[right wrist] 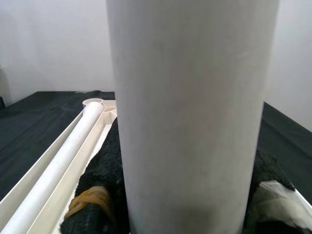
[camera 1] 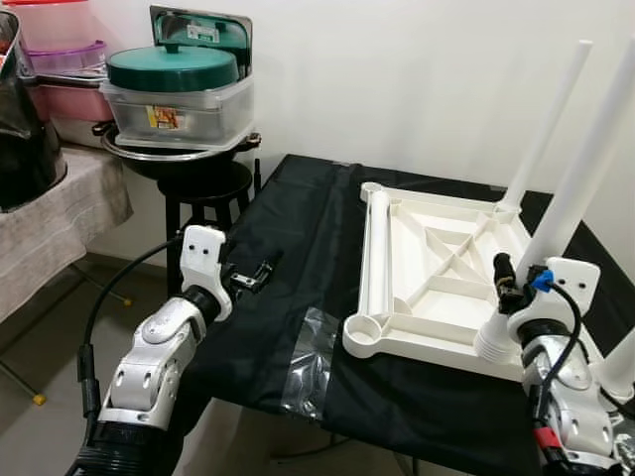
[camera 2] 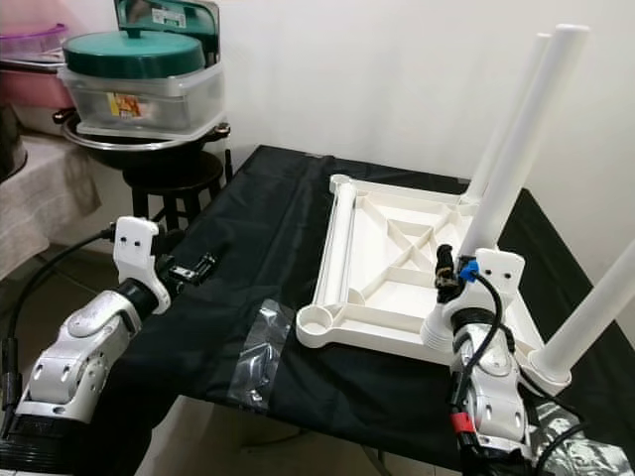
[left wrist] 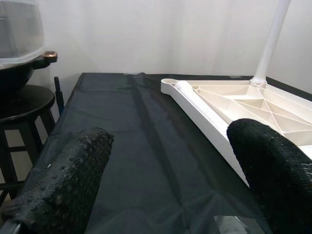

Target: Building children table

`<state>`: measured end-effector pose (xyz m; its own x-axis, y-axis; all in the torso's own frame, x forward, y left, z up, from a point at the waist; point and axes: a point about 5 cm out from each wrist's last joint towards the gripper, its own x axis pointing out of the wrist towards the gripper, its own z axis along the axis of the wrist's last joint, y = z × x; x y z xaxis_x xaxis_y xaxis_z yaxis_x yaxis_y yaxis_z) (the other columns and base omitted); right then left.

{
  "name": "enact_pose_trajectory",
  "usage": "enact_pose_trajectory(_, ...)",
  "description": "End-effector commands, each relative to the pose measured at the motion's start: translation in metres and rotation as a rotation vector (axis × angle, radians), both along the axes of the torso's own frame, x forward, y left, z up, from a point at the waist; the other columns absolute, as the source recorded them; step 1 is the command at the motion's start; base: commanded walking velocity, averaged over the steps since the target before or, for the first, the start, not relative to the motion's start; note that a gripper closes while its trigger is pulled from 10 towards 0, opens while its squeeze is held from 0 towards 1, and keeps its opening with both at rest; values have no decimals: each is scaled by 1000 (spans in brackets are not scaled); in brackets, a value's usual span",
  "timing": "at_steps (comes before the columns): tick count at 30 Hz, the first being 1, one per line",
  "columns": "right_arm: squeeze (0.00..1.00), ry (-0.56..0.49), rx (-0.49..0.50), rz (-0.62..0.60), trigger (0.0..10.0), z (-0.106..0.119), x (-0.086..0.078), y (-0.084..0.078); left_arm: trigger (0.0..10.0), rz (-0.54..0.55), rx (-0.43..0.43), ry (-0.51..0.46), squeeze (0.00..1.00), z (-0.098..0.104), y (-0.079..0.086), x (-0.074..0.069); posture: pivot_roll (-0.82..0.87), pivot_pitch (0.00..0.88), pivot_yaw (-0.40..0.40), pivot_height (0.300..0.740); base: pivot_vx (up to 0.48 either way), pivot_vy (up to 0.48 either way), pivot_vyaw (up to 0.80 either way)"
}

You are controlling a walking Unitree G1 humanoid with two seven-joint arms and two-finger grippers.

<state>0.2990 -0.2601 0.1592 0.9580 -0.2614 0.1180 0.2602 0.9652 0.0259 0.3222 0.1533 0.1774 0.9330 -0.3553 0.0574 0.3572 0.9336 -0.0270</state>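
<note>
Tabletop lay inverted so sockets faced up; right gripper pinched upright leg over near edge, left gripper spread at 9 o'clock.

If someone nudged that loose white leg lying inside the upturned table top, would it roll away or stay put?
The loose leg is a smooth round tube, so it would probably roll, but it lies against the table top's raised rim, which likely stops it. It looks like hollow plastic, so probably light and stiff, perhaps slippery to grip.

The upturned tabletop lies on the cloth (stool at left).
</note>
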Motion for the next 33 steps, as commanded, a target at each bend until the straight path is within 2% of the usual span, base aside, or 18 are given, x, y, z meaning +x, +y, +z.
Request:
enact_pose_trajectory(1,0,94,24,-1,10000,-23,-2,1,10000,0,6,-12,0,2,-1,1,52,0,-70,740,0,0,0)
enact_pose_trajectory(7,0,78,53,-1,10000,-24,0,3,10000,0,6,-13,0,3,-1,2,56,0,-70,740,0,0,0)
enact_pose_trajectory(8,0,114,108,-4,10000,-36,-2,8,10000,0,8,-13,0,3,0,1,56,0,-71,740,0,0,0)
enact_pose_trajectory(16,0,204,214,-37,10000,-63,-15,10,10000,-1,11,-10,0,2,0,0,45,0,-66,740,0,0,0)
enact_pose_trajectory(22,0,218,208,-56,10000,-68,-23,6,10000,-22,10,-7,0,2,-3,0,35,0,-61,740,0,0,0)
enact_pose_trajectory(25,0,220,158,-79,10000,-67,-30,-3,10000,-57,-1,-8,0,2,-7,-2,29,0,-61,740,0,-300,0)
enact_pose_trajectory(33,0,229,120,-79,10000,-66,-37,-7,10000,-56,-1,-5,0,1,-7,-2,28,0,-62,740,0,-463,0)
